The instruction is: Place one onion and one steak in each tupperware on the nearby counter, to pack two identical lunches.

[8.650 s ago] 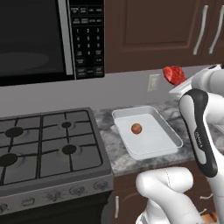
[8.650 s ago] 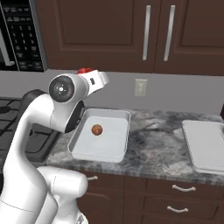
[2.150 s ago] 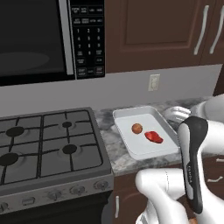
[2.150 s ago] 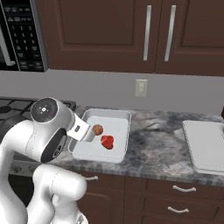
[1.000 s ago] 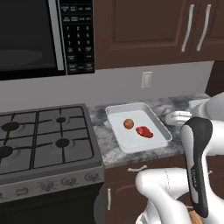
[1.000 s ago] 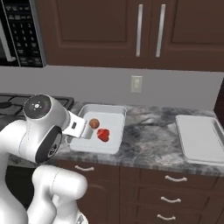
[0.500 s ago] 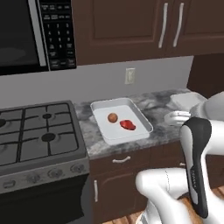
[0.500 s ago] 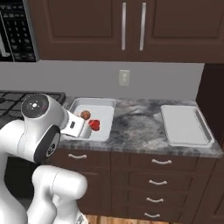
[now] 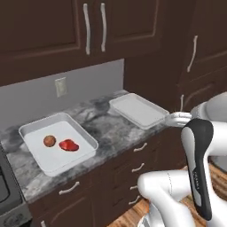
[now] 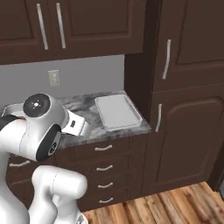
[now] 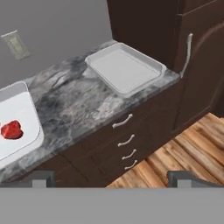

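**First lunch packed, second tub waiting**

I have one tupperware [image 9: 35, 148] on the worktop [image 9: 104, 128] holding an onion [image 9: 49, 141] and a steak [image 9: 68, 145], lying just beside each other near its middle. The second tupperware [image 9: 138, 110] sits well apart from it on the same worktop, at the end next to the tall cabinet [image 10: 183, 87], and I see nothing in it.

So I judge half the job done — the step in hand is fetching the second pair.

My end effector [image 11: 109, 177] is off the worktop's front edge, fingers spread wide with nothing between them.

Next I need another onion and another steak; none lies on this stretch of worktop beyond the packed tub — so I expect to look elsewhere, then bring each to the tub by the tall cabinet.
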You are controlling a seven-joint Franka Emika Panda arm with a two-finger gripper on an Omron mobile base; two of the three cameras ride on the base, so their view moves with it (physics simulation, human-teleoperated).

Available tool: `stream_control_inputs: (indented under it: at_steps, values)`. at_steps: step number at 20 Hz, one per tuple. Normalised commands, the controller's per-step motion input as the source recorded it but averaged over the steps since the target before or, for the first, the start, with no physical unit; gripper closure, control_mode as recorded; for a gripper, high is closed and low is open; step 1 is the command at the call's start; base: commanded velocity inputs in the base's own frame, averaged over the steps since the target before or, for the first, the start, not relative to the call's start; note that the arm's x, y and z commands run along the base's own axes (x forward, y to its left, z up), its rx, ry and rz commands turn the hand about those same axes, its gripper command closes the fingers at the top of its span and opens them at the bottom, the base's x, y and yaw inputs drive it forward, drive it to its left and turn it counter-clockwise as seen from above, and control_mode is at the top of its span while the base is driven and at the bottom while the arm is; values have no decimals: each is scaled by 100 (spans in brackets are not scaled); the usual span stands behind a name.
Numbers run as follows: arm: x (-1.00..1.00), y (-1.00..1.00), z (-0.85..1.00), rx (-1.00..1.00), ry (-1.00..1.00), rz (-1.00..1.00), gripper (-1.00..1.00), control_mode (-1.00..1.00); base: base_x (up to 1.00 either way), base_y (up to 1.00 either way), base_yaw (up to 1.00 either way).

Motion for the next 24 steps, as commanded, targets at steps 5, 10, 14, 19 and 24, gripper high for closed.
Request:
stream_control_inputs:
  at_steps: [5,10,14,19,24]
  values:
    - [0,0,0,0,0,0,-100,100,0,-42,-67]
    - [0,0,0,0,0,0,-100,100,0,-24,-60]
    - [0,0,0,0,0,0,-100,100,0,-21,-58]
    - [0,0,0,0,0,0,-100,100,0,-15,-57]
    - [0,0,0,0,0,0,-100,100,0,0,-50]
